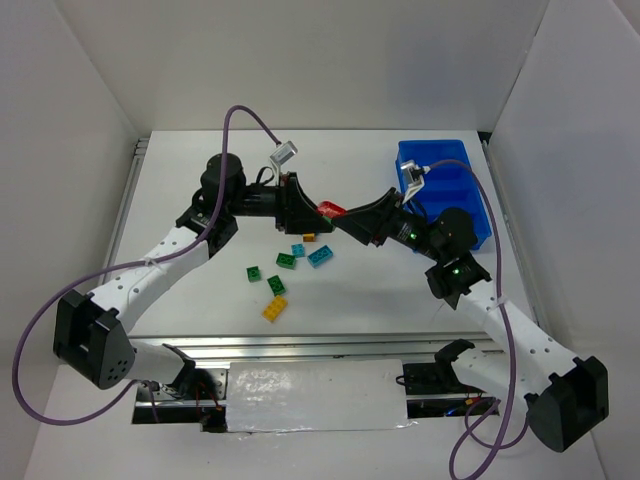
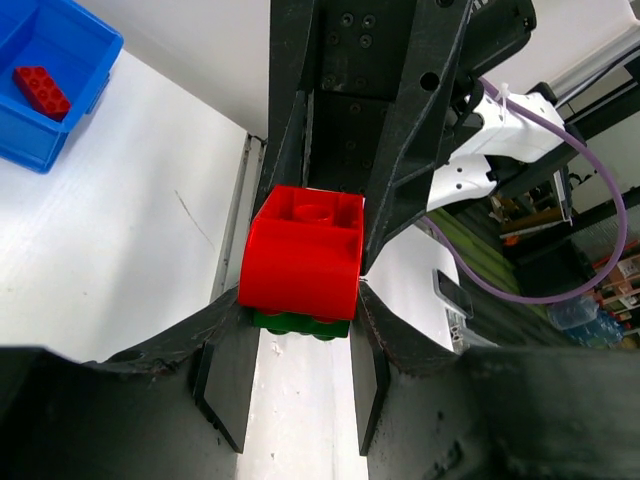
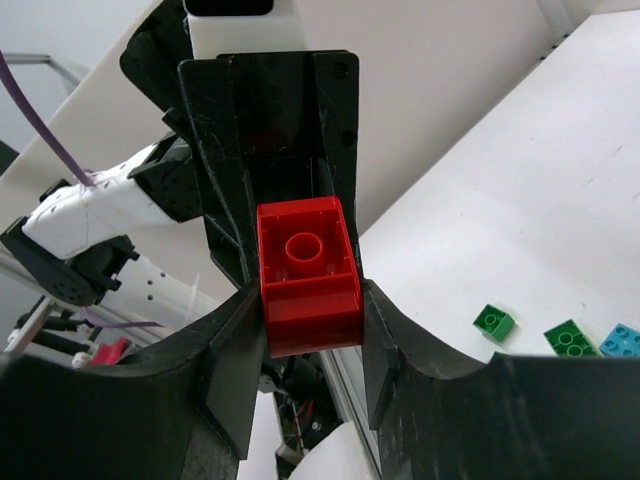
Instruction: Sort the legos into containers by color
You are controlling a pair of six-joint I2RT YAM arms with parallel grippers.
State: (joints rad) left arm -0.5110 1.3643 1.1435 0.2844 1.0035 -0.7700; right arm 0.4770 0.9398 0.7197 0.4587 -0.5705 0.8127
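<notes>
Red brick (image 1: 330,210) hangs in mid-air over the table (image 1: 170,165), between the left gripper (image 1: 306,212) and the right gripper (image 1: 347,222) and well apart from the blue bin (image 1: 478,238). Loose legos (image 1: 285,261) lie below. On the left wrist, that claw is pressed together on a green brick (image 2: 300,324) stuck under the red one. On the right wrist, the fingers (image 3: 235,350) pinch the red brick's sides. Separating the two probably calls for firm holds and a tilting peel, not a straight tug.
</notes>
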